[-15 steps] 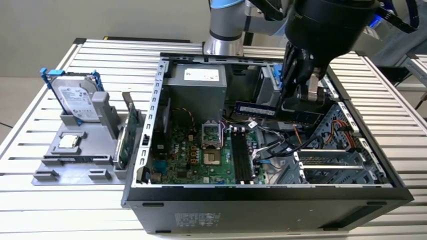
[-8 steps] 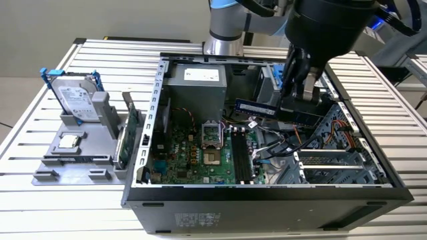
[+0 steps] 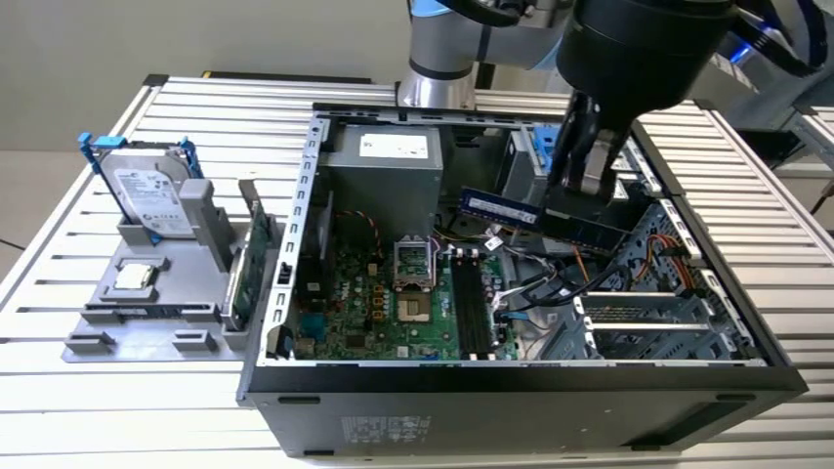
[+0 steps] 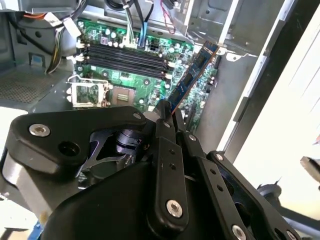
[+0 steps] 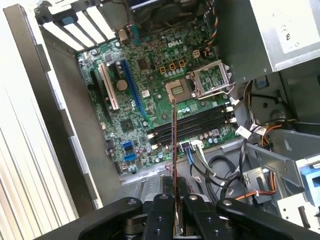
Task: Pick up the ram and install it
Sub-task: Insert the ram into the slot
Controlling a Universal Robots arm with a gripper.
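Gripper (image 5: 175,207) clenched on the memory stick (image 5: 174,150), which it carries in the air inside the open computer case (image 3: 279,293), clear of every part beneath it; in the first wrist view the stick runs edge-on straight out from between the fingers, and in the second wrist view it reaches forward from the fingertips (image 4: 164,111) with one flat face and its row of chips showing; the hold sits around the middle of the stick, pads pressed on the two flat faces, the rest of its length projecting free. Below and ahead of the tool lies the green motherboard (image 5: 145,90); its four black memory slots (image 5: 192,125) are empty, with the processor socket (image 5: 212,80) just beyond them and a bundle of cables (image 5: 215,165) nearer the tool's side. In the exterior view the stick appears to lie across the line of the slots rather than along it. Handling, as judged: the stick is light, thin and stiff, yet brittle under bending; its smooth faces may slip if pinched loosely; a firm grasp on the flat faces near the upper edge suits it, keeping off the contact edge.
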